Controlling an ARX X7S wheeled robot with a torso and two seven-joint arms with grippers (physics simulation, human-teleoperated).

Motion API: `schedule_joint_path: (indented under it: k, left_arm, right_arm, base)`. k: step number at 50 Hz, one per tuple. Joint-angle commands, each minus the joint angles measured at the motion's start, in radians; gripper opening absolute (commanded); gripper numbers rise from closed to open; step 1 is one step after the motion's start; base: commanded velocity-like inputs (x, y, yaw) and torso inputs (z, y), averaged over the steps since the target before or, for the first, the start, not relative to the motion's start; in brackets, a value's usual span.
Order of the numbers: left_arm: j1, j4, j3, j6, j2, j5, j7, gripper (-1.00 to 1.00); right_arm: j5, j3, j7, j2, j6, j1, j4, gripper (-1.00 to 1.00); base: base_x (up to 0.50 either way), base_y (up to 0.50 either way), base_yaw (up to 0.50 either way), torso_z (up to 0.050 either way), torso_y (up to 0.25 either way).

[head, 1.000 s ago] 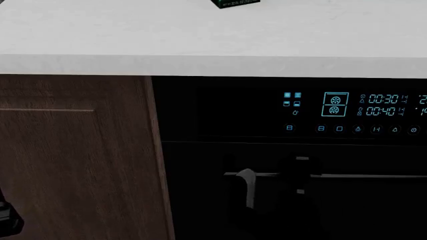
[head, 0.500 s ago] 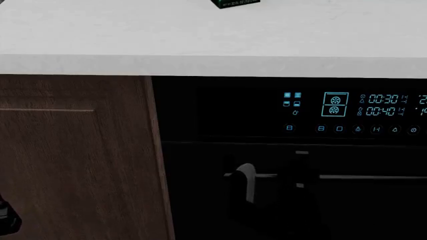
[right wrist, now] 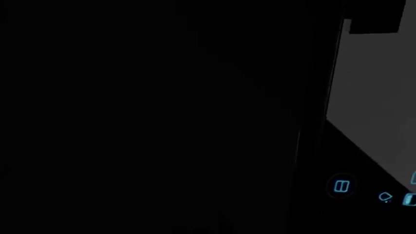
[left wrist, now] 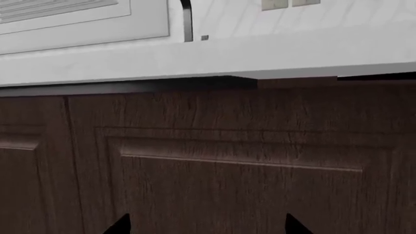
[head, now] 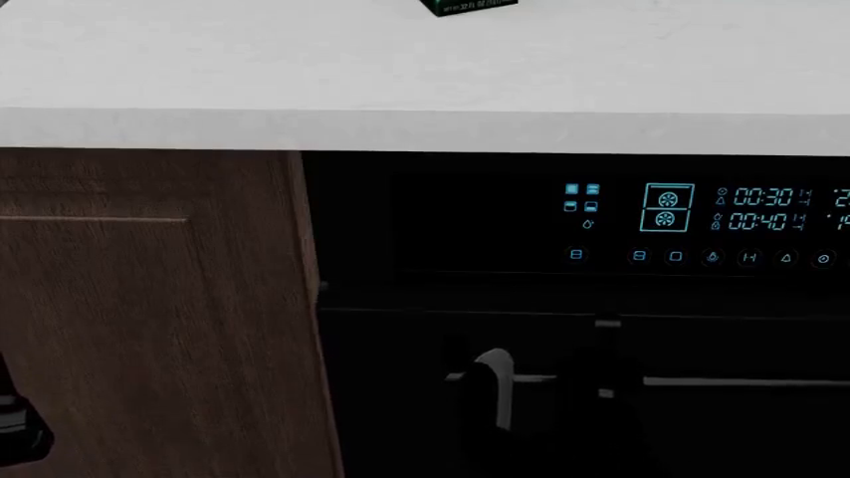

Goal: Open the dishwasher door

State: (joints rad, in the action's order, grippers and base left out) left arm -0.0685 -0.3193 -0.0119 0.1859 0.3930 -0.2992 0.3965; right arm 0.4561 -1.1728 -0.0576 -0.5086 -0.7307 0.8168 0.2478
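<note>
The dishwasher door (head: 398, 398) is a glossy black panel under the cyan-lit display (head: 664, 209). Its top edge stands a little out from the control panel, with a dark gap along it. The slim bar handle (head: 743, 381) runs across the door. My right gripper (head: 604, 373) is dark against the black door, set at the handle with parts above and below the bar. Its jaws are not readable. The right wrist view is almost all black, with a few display icons (right wrist: 341, 186). My left gripper (left wrist: 206, 226) is open and empty, facing the brown cabinet door (left wrist: 240, 185).
A white countertop (head: 398, 90) overhangs the fronts, with a dark green box (head: 468, 6) at its back edge. The brown wood-grain cabinet door (head: 146, 319) adjoins the dishwasher on the left. Part of my left arm (head: 14, 428) shows at the lower left.
The door's top edge has come away from the control panel. The handle and my right gripper have moved down in the head view. The left arm has hardly moved.
</note>
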Motion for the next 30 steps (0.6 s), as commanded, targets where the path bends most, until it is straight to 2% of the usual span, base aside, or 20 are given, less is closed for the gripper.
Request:
schedule_joint_path:
  k: [1, 19, 30]
  left_arm:
    - [-0.003, -0.008, -0.003, 0.005, 0.001, -0.004, 0.003, 1.0]
    - [0.002, 0.001, 0.004, -0.012, 0.005, -0.013, 0.0, 1.0]
    - [-0.004, 0.012, -0.002, -0.016, 0.005, -0.01, 0.0, 1.0]
  right_arm:
    - [0.014, -0.018, -0.058, -0.044, -0.052, -0.018, -0.129, -1.0]
    - [0.031, -0.063, -0.221, -0.138, -0.154, -0.032, -0.341, -1.0]
    - [0.029, -0.057, -0.227, -0.167, -0.193, -0.079, -0.425, -1.0]
  base:
    - [0.0, 0.0, 0.0, 0.0, 0.0]
    - [0.0, 0.0, 0.0, 0.0, 0.0]
    - [0.0, 0.0, 0.0, 0.0, 0.001]
